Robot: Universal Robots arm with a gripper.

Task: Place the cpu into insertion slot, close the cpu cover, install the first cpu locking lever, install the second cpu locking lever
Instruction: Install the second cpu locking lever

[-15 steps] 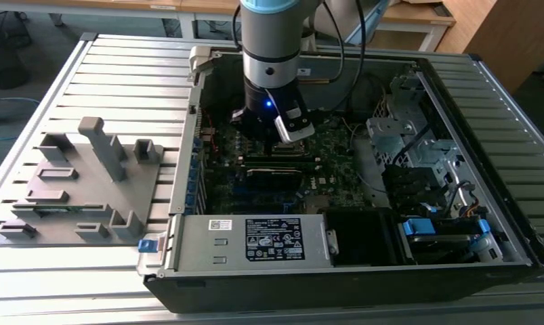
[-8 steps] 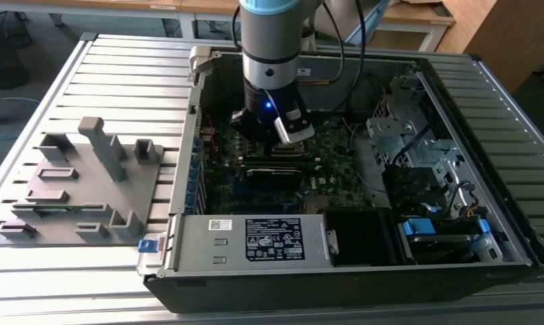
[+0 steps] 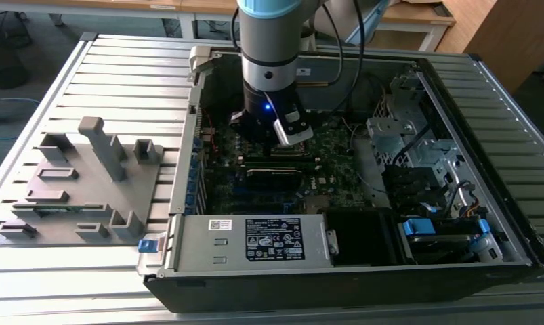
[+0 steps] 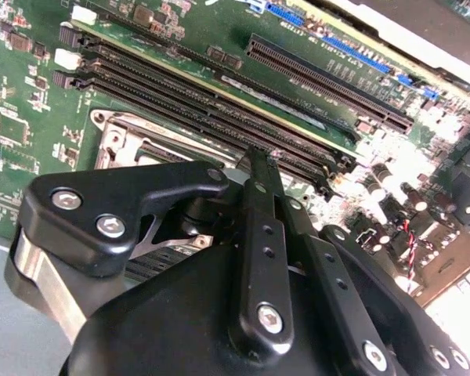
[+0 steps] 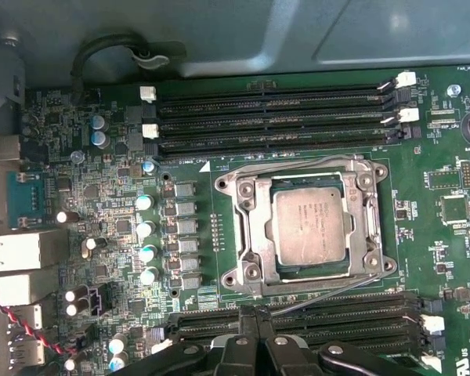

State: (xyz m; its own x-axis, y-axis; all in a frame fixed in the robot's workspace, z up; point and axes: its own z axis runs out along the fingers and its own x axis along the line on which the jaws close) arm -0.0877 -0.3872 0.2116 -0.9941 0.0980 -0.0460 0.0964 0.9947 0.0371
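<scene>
Above the cpu cover (image 5: 309, 227), end effector (image 5: 254, 313) pinched together, empty.

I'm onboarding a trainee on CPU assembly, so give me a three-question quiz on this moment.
1. True or false: the cpu lies in the insertion slot.
2. The cpu cover is: A) standing upright, B) lying flat around the cpu, C) off the board.
3. In the first wrist view, which long black parts lie between the hand and the socket?
Key: 1 true; 2 B; 3 memory slots.
</scene>
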